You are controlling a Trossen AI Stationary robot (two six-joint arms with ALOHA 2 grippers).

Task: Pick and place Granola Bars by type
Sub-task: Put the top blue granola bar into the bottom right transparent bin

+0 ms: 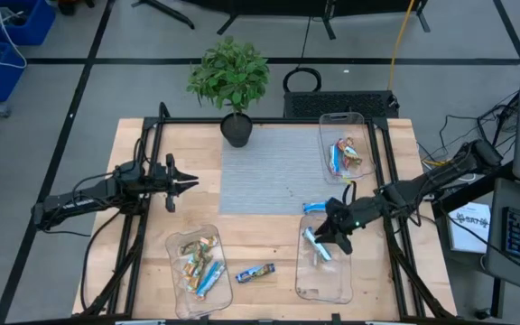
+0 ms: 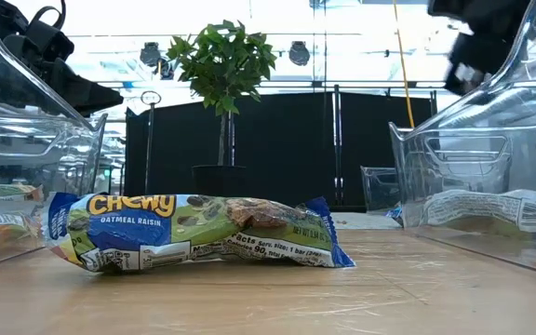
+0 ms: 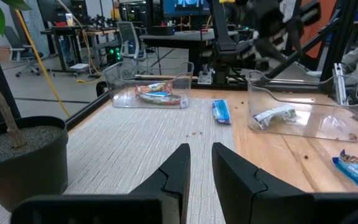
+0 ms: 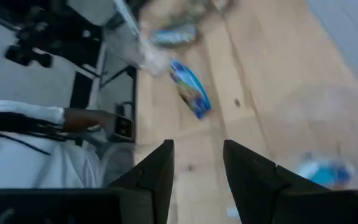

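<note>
Three clear plastic trays (image 1: 325, 282) hold glossy flat bars (image 1: 315, 244); right hand (image 1: 332, 236) released above one.

The light wooden surface (image 1: 134, 271) carries a grey woven mat (image 1: 269, 176), a potted plant (image 1: 233, 86) and three clear trays (image 1: 341, 122) (image 1: 183, 289) (image 1: 328, 284). Directly on it lie two Granola Bars: one blue-ended bar (image 1: 255, 272) between the two near trays, well apart from both pairs of fingers, and a blue bar (image 1: 314, 208) just beside the right fingers (image 1: 332, 236).

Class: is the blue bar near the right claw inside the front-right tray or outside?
Outside: the blue bar lies just behind the front-right tray, beside the right claw.
</note>
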